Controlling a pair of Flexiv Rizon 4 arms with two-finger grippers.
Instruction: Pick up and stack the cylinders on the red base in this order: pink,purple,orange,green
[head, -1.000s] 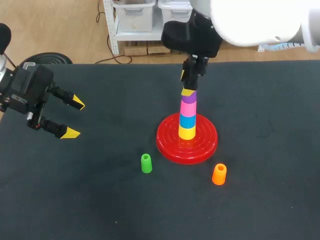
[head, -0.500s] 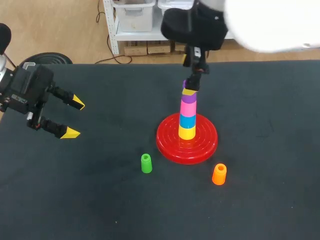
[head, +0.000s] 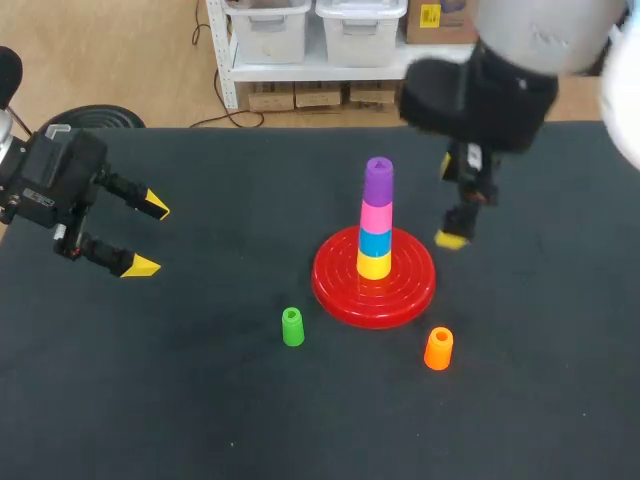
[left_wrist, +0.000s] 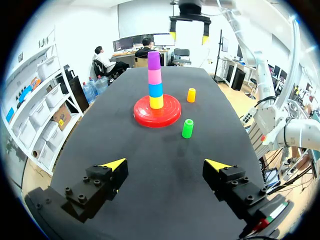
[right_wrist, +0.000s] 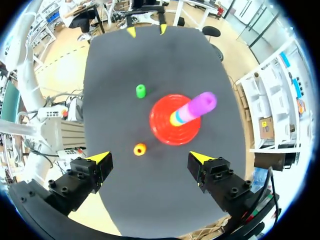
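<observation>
The red base (head: 330, 285) carries a stack: yellow, blue, pink (head: 376, 216), with the purple cylinder (head: 378, 180) on top. A green cylinder (head: 292, 327) stands on the mat left of the base's front, and an orange cylinder (head: 438, 348) to its front right. My right gripper (right_wrist: 150, 159) hangs open and empty above the table, right of the stack; both yellow fingertips show in the head view, the farther one partly. My left gripper (head: 145, 236) is open and empty at the far left. From it, the stack (left_wrist: 155, 80), the green cylinder (left_wrist: 187, 128) and the orange cylinder (left_wrist: 191, 95) lie ahead.
The dark mat (head: 200, 400) covers the whole table. In the right wrist view the base (right_wrist: 165, 132), green cylinder (right_wrist: 141, 91) and orange cylinder (right_wrist: 140, 149) lie ahead of the fingers.
My right gripper has opened, left the purple cylinder on the stack, and moved away to the right. The left arm has not moved.
</observation>
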